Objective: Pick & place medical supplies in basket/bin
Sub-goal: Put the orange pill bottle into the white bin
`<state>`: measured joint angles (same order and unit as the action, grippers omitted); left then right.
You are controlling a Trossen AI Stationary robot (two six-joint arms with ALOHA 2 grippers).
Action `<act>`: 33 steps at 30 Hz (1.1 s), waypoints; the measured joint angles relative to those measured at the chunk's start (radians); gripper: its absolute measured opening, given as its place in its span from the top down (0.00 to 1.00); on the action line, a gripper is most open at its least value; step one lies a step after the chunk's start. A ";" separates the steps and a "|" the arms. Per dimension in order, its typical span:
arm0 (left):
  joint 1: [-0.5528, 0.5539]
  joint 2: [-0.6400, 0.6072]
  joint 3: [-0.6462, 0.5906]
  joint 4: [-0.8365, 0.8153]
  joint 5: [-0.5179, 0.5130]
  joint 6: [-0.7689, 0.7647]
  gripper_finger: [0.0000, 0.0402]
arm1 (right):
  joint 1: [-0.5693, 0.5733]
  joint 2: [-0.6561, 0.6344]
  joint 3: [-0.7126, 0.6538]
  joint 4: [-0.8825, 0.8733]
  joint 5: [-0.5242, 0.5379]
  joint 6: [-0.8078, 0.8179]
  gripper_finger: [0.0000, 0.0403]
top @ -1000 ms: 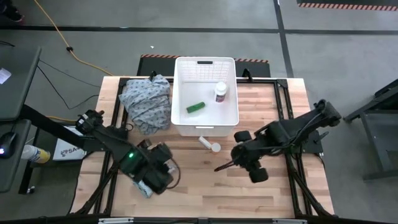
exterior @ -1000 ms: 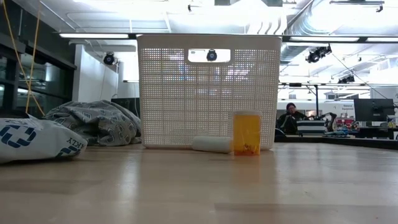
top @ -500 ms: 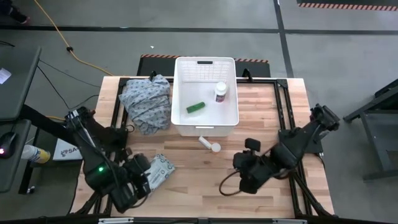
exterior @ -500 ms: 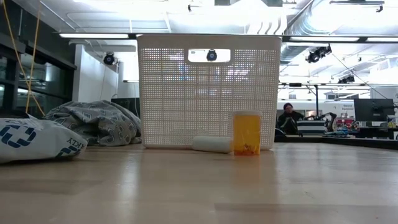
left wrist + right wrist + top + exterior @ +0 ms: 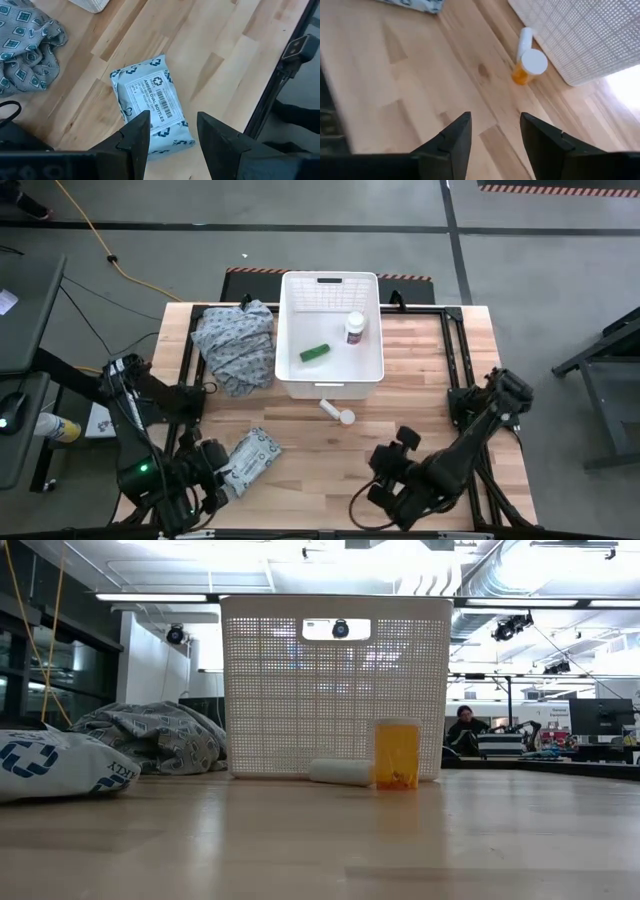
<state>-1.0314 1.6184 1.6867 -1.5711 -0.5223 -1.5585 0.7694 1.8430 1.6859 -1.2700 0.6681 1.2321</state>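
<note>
My left claw (image 5: 215, 492) hovers well above the table in the lower left of the overhead picture, its fingers (image 5: 135, 137) spread with nothing between them, just beside the near end of the soft packet (image 5: 250, 456), which lies flat on the wooden table (image 5: 430, 360). My right claw (image 5: 385, 490) is at the lower centre-right of that picture, near the table's front edge, its fingers (image 5: 457, 137) also spread and holding nothing. The white bin (image 5: 330, 280) stands at the upper centre of the overhead picture; inside it lie the green box (image 5: 315, 352), left of centre, and the white pill bottle (image 5: 354, 328), toward its right wall. Just in front of the bin, outside it, the white tube (image 5: 329, 407) and a small orange vial with a white cap (image 5: 346, 417) rest on the table, touching or nearly touching each other. In the table-level picture the vial (image 5: 397, 753) stands upright, with the tube (image 5: 340, 772) lying on its side to the left of it. The patterned cloth (image 5: 236, 343) is heaped against the bin's left side.
</note>
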 joint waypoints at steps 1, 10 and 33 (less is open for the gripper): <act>-0.006 0.000 0.000 0.000 -0.005 -0.004 0.51 | -0.004 0.020 0.000 0.000 0.004 0.002 0.59; -0.016 0.000 0.000 0.000 -0.013 -0.020 0.51 | -0.081 0.130 0.000 0.044 0.003 0.010 0.50; -0.016 0.000 0.000 0.000 0.027 -0.018 0.51 | -0.187 0.207 0.000 0.209 0.070 -0.088 0.42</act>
<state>-1.0477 1.6184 1.6867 -1.5708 -0.4955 -1.5764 0.5826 2.0499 1.6859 -1.0607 0.7379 1.1439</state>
